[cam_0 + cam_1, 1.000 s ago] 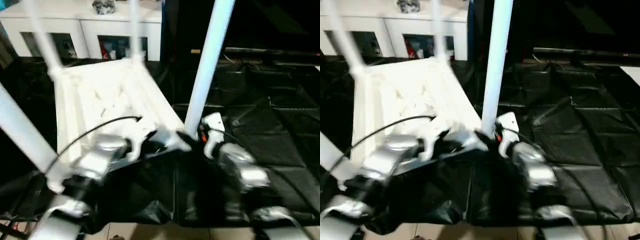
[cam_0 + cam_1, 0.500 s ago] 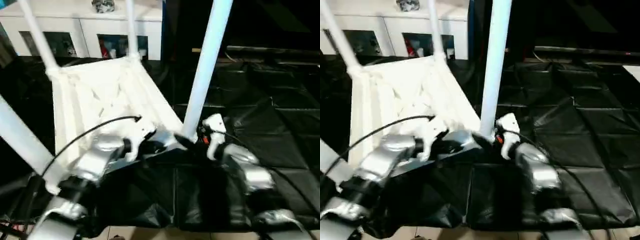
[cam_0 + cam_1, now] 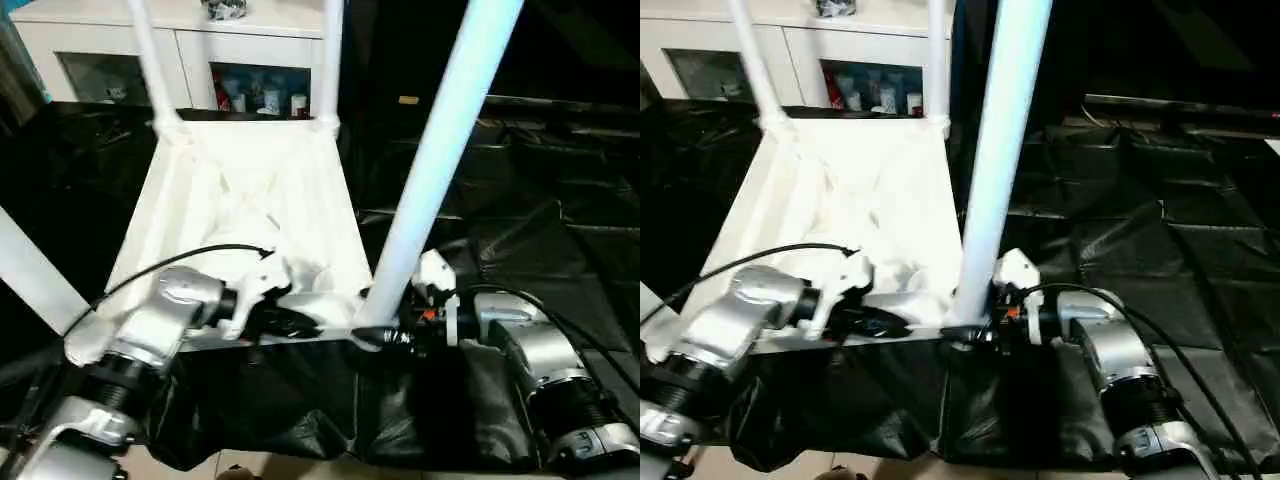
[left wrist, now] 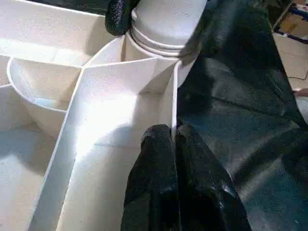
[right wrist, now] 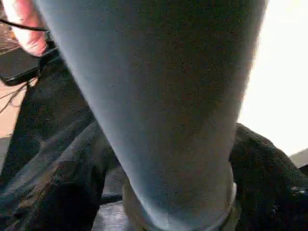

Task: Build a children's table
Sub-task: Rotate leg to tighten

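tabletop (image 3: 250, 190): white plastic, looking smooth and matt, ribbed underside | legs (image 3: 440, 150): white plastic tubes, showing a smooth, faintly glossy skin | floor sheet (image 3: 540, 250): black plastic film, lying creased and shining | forearms (image 3: 165, 315): silver metal, gleaming | left gripper (image 4: 172, 144) fingers (image 4: 154, 163): black, looking matt and rubbery | cabinet (image 3: 190, 40): white, glass-fronted, glossy

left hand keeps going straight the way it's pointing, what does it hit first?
Probably the near right leg in its corner socket. The left hand, shut on the tabletop side wall, points along that wall at the leg's base. The right hand's finger is there too; depth is unclear.
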Robot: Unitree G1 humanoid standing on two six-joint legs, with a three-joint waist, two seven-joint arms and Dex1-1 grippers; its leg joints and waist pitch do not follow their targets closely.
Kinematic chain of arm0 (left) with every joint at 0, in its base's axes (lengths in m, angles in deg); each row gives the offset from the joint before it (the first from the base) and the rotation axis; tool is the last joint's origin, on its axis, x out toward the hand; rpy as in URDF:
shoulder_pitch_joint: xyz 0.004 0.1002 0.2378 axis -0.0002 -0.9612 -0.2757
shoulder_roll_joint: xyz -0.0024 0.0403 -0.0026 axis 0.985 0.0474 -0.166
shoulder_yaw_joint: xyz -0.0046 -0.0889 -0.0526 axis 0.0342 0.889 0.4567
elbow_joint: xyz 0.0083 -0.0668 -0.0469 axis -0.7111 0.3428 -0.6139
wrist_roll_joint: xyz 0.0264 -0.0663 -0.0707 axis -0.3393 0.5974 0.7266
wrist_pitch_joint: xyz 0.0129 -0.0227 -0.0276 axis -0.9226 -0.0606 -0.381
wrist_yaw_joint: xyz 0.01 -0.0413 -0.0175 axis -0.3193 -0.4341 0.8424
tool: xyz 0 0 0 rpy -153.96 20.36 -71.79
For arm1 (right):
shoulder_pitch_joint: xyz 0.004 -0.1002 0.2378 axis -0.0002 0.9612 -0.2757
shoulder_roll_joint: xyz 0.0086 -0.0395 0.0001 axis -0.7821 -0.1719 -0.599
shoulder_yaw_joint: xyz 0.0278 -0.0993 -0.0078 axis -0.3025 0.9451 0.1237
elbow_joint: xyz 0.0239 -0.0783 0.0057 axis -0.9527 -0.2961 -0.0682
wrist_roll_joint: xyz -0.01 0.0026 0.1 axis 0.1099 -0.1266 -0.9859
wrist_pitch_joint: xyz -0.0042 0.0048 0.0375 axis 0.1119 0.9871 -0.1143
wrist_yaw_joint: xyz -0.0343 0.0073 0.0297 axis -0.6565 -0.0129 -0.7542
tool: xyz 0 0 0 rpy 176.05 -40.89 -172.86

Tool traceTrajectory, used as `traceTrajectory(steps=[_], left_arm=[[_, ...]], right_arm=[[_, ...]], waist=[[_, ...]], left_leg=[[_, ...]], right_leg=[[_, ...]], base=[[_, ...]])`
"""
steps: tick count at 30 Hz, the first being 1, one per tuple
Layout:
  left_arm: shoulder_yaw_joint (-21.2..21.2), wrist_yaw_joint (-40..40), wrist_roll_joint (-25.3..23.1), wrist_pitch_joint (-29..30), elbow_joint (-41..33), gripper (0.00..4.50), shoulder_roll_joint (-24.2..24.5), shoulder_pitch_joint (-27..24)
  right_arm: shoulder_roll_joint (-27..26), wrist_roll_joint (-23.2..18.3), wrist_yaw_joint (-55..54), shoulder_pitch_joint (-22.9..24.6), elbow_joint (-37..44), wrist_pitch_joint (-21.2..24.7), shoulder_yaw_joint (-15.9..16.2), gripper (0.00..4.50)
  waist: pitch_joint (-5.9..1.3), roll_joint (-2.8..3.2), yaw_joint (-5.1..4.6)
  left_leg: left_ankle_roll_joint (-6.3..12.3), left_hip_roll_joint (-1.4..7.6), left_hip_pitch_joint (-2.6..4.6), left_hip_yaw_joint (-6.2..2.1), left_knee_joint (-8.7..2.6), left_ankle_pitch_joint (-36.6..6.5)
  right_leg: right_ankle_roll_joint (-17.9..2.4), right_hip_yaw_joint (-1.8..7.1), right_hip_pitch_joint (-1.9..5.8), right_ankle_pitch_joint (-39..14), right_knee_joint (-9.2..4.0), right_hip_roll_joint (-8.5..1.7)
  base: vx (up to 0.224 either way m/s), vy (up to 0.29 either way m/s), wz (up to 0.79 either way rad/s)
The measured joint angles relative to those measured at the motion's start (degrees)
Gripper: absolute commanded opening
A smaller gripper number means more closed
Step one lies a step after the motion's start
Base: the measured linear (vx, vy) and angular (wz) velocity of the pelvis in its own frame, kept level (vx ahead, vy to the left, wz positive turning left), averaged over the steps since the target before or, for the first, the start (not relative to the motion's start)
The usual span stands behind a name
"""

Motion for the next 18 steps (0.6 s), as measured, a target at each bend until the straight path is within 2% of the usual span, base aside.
traceTrajectory(steps=[3, 6, 7, 11, 15, 16, 18], left_arm=[[0.0, 0.6, 0.2, -0.1, 0.0, 0.00, 0.4, -0.2], [0.0, 0.7, 0.3, -0.1, -0.1, 0.00, 0.3, -0.3], [0.0, 0.6, 0.3, -0.1, -0.1, 0.00, 0.3, -0.3], [0.0, -0.7, 0.2, 0.2, -0.1, 0.00, -0.3, -0.3], [1.1, -7.0, -1.1, 1.3, 0.1, 0.00, -3.0, -0.3], [1.8, -9.8, -1.8, 2.0, 0.3, 0.00, -4.4, -0.3], [2.8, -15.3, -3.1, 3.4, 0.4, 0.00, -7.0, -0.2]], right_arm=[[0.1, 0.0, 0.5, 0.0, 0.2, 0.4, 0.3, 3.07], [-0.1, -0.1, 0.5, 0.0, 0.4, 1.0, 0.2, 2.97], [-0.3, -0.2, 0.5, 0.0, 0.4, 1.2, 0.2, 2.76], [-1.1, -0.5, -1.0, 1.3, 0.8, 1.2, -1.0, 2.62], [-3.8, 0.0, -9.7, 1.3, -1.2, 0.3, -3.7, 2.59], [-5.7, 0.6, -14.6, 1.1, -2.7, -0.6, -4.9, 2.58], [-9.5, 1.6, -24.0, -0.2, -5.4, -1.8, -7.3, 2.58]], waist=[[-0.09, -0.15, 0.03], [-0.09, -0.14, 0.13], [-0.09, -0.14, 0.15], [-0.10, -0.13, 0.21], [-0.12, -0.13, -0.13], [-0.16, -0.12, -0.35], [-0.22, -0.07, -1.47]], left_leg=[[0.00, 0.00, 0.00, 0.00, 0.00, 0.0], [0.00, 0.00, 0.00, 0.01, 0.00, 0.0], [0.00, 0.00, 0.00, 0.01, 0.00, 0.0], [0.00, -0.02, 0.05, 0.01, 0.02, 0.0], [-0.01, -0.03, 0.21, -0.04, 0.04, 0.0], [-0.01, -0.03, 0.29, -0.06, 0.01, 0.0], [-0.02, -0.04, 0.37, -0.13, 0.03, 0.0]], right_leg=[[0.0, 0.01, 0.01, 0.0, -0.01, 0.00], [0.0, 0.01, 0.01, 0.0, -0.01, 0.00], [0.0, 0.00, 0.01, 0.0, -0.01, 0.00], [0.0, 0.01, 0.06, 0.0, -0.01, -0.03], [-0.1, 0.05, 0.13, 0.1, 0.01, -0.02], [0.0, 0.06, 0.16, 0.0, 0.00, -0.02], [0.0, 0.05, 0.16, 0.0, -0.01, -0.02]], base=[[0.000, 0.000, 0.00], [0.000, 0.000, 0.00], [0.000, 0.000, 0.00], [0.000, 0.000, 0.00], [0.000, 0.000, 0.00], [0.000, 0.000, 0.00], [0.000, 0.000, 0.00]])
